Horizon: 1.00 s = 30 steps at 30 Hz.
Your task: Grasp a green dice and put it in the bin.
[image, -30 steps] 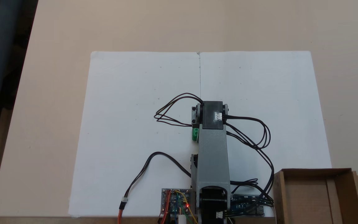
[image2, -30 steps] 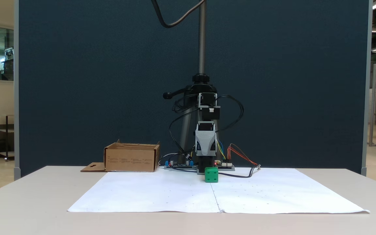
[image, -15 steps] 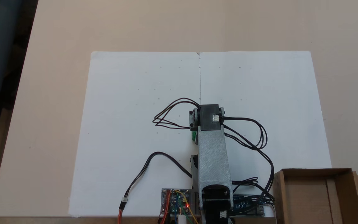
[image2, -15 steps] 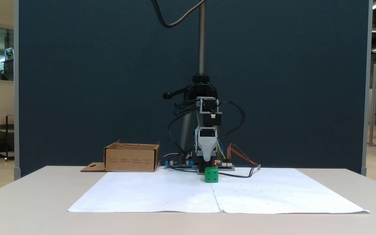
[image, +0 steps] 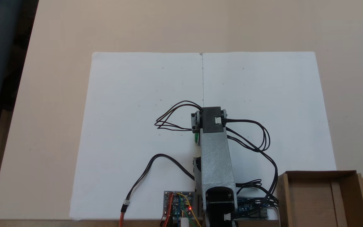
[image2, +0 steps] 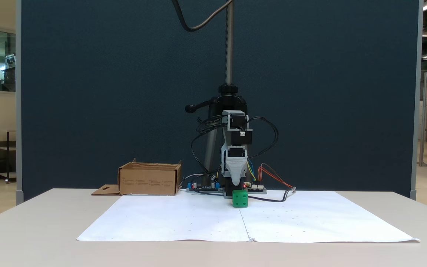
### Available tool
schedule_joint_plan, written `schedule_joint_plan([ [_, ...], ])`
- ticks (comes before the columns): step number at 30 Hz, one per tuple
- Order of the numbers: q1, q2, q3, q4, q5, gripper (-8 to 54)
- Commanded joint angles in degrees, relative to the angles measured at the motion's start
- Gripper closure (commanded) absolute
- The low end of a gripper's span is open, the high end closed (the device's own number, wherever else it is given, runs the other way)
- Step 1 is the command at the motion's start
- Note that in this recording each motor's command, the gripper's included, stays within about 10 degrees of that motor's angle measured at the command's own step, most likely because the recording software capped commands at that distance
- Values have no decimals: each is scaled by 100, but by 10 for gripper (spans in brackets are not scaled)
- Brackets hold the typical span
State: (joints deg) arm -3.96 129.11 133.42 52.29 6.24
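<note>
The arm folds lower and closer to its base than 1 second ago: seen from above, its black servo head has slid back toward the base, and the grey link now hides nearly all of the green dice (image: 196, 137), leaving just a thin green sliver at the link's left edge. From the front, the upper joint has dropped and the gripper (image2: 234, 180) hangs point-down just behind and above the green dice (image2: 240, 198), clear of it. Its jaws line up one behind the other, so whether they are spread or pressed together cannot be told.

The front camera gives what the top camera cannot: the whole cube, resting on the white paper (image2: 184, 222) at the centre seam, 4 pips on its near face. The top camera alone looks into the bin (image: 345, 174), whose open cardboard interior sits at the lower right corner with its hang-hole tab outward; from the front the bin (image2: 149, 180) stands well left of the arm, tab flat on the table (image2: 32, 237)
</note>
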Motion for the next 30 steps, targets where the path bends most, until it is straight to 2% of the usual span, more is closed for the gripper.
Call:
schedule_joint_plan([
  [1,-70,141,-53,-246,396,15],
  [11,-158,-62,220,-510,492,15],
  [30,-308,-1037,413,-967,571,16],
])
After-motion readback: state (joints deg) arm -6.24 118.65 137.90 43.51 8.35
